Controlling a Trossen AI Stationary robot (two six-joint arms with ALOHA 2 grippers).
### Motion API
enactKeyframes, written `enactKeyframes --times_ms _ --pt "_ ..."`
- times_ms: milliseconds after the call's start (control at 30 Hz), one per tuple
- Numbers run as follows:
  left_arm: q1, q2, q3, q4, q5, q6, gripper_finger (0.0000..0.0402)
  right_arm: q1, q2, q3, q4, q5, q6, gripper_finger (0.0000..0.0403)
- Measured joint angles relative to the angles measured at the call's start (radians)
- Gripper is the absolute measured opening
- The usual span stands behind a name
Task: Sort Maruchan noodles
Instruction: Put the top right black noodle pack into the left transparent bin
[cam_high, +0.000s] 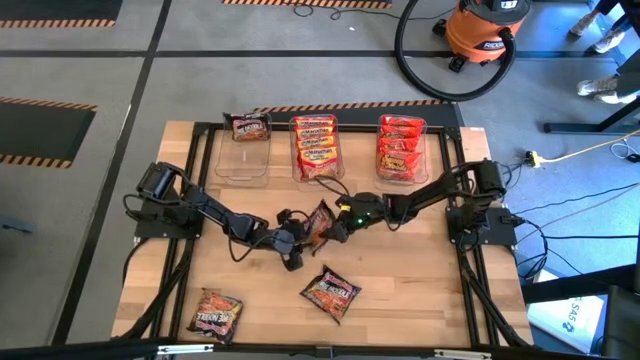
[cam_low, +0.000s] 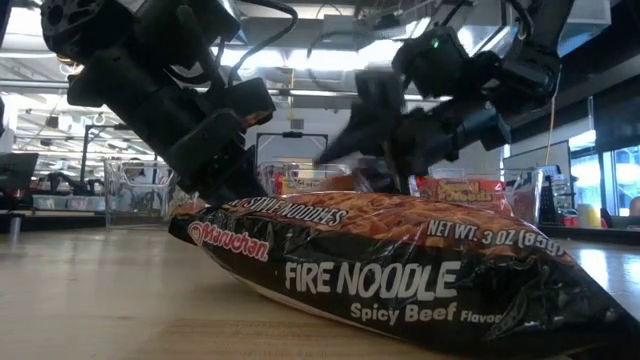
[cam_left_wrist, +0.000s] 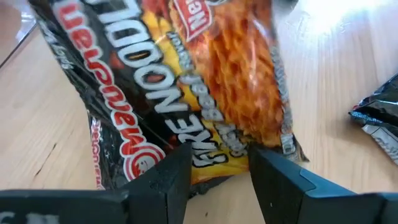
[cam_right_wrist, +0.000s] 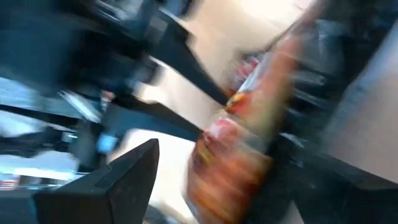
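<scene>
Centre of the high view: left pincer (cam_high: 297, 243) clamps the lower edge of a dark packet (cam_high: 320, 222), held up off the table (cam_high: 420, 290) — right pincer (cam_high: 338, 228) spread wide just beside it, not gripping. Two more packets lie at lower centre (cam_high: 331, 292) and lower left (cam_high: 215, 313); three tubs (cam_high: 242, 165) along the top. Packet looks light, crinkly, slick — likely flexes; best pinched at a sealed end seam, not the brittle noodle block.
</scene>
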Motion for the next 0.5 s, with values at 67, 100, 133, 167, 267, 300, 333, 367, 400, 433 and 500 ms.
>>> enactKeyframes --times_ms 67,100,133,167,267,300,333,367,400,433,500 --pt "0.0 0.0 0.0 0.002 -0.001 0.0 0.0152 0.006 0.026 0.013 -0.043 0.001 -0.001 0.0308" --pt "0.0 0.0 0.0 0.002 -0.001 0.0 0.0152 0.008 0.044 0.022 -0.044 0.003 -0.002 0.0308" --pt "0.0 0.0 0.0 0.004 -0.001 0.001 0.0152 0.009 0.056 0.028 -0.041 0.005 -0.01 0.0308" --pt "0.0 0.0 0.0 0.006 -0.001 0.001 0.0152 0.009 0.067 0.036 -0.034 0.005 -0.018 0.0307" --pt "-0.001 0.0 0.0 0.01 -0.002 0.001 0.0152 0.009 0.082 0.049 -0.025 0.008 -0.048 0.0297" --pt "-0.001 0.0 0.0 0.01 -0.003 0.001 0.0152 0.009 0.082 0.049 -0.023 0.014 -0.054 0.0288" --pt "0.0 0.0 0.0 0.011 -0.002 0.001 0.0152 0.009 0.082 0.049 -0.023 0.016 -0.065 0.0276" --pt "0.0 0.0 0.0 0.011 -0.001 0.001 0.0152 0.009 0.083 0.049 -0.023 0.021 -0.08 0.0262" --pt "-0.001 0.0 0.0 0.012 -0.001 0.001 0.0152 0.009 0.083 0.049 -0.023 0.022 -0.096 0.0246" --pt "-0.001 0.0 0.0 0.012 -0.001 0.0 0.0152 0.009 0.083 0.049 -0.024 0.022 -0.11 0.0229" --pt "-0.001 0.0 0.0 0.013 0.0 0.0 0.0152 0.009 0.083 0.048 -0.025 0.023 -0.137 0.0194"
